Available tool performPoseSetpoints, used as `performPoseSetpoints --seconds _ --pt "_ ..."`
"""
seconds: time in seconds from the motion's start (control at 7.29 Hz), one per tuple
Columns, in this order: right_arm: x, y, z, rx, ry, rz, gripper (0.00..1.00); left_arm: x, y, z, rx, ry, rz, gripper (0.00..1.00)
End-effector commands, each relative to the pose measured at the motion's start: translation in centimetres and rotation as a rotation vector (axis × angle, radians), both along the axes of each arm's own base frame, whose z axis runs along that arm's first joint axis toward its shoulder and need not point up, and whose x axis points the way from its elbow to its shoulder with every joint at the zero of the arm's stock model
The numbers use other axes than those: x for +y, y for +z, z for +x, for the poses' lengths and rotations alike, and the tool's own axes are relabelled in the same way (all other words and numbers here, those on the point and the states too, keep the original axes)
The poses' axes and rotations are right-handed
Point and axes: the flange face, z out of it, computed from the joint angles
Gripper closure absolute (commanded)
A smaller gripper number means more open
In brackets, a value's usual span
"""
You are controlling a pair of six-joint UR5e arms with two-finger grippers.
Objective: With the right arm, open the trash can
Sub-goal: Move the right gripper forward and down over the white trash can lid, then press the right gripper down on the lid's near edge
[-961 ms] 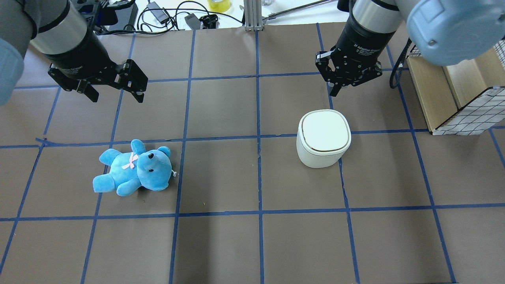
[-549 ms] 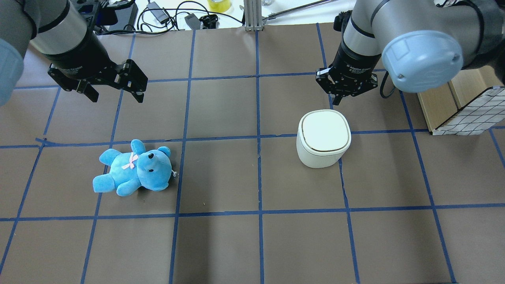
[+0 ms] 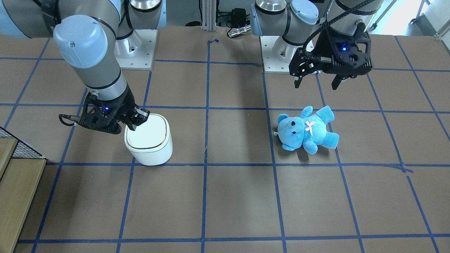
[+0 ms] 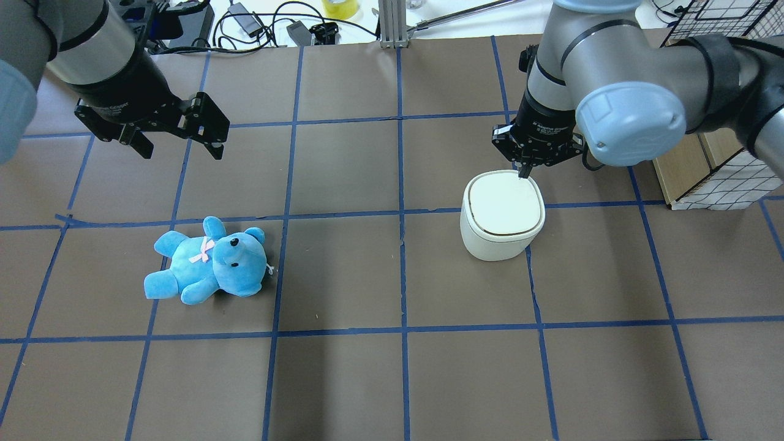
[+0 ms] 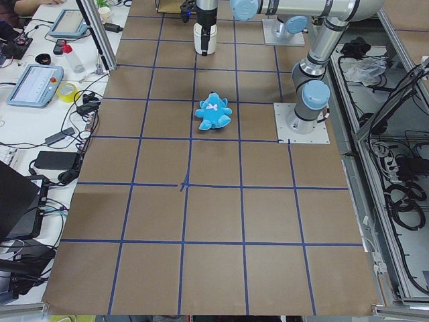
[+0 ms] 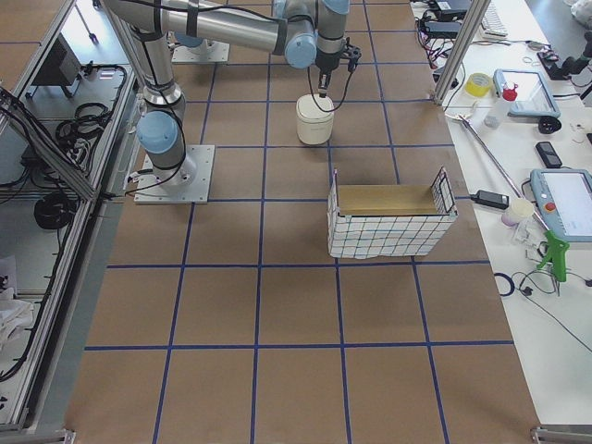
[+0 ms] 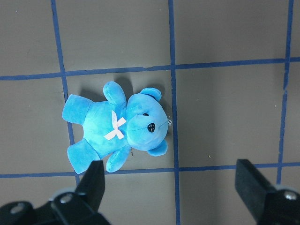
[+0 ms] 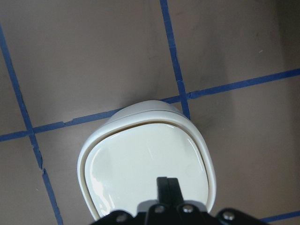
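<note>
The white trash can (image 4: 502,214) stands right of centre with its flat lid down; it also shows in the front view (image 3: 149,140) and the right wrist view (image 8: 140,164). My right gripper (image 4: 523,173) is shut, and its fingertips (image 8: 167,183) rest on or just above the lid at its far right edge. In the front view the right gripper (image 3: 132,125) sits at the can's back corner. My left gripper (image 4: 180,146) is open and empty, and hovers above and beyond the blue teddy (image 4: 208,260).
The blue teddy (image 7: 117,129) lies on its back at the left of the table. A wire-and-wood basket (image 4: 723,165) stands at the right edge, close behind the right arm. Cables and tools (image 4: 257,24) lie along the far edge.
The right arm has come down and nearer, bringing its shut fingertips from beyond the can onto the lid's far edge. The left arm, the teddy and the can have not moved.
</note>
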Motion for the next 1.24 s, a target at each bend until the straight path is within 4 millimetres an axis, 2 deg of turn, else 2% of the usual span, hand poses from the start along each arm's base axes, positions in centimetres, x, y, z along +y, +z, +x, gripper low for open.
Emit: performPoseSetpoints --seconds 0.0,0.41,0.69,1.1 --pt "0.4 -2.3 0.0 -0.001 -0.007 -0.039 1.0 0.0 0.0 0.0 0.0 0.0 0.0 0.0" --pt "0.5 -2.3 0.0 -0.001 -0.025 -0.037 1.0 0.0 0.0 0.0 0.0 0.0 0.0 0.0" --pt "1.1 -3.5 0.0 -0.004 -0.021 -0.009 1.0 0.0 0.0 0.0 0.0 0.0 0.0 0.0" --pt "1.1 -3.6 0.0 -0.006 -0.021 -0.015 1.0 0.0 0.0 0.0 0.0 0.0 0.0 0.0"
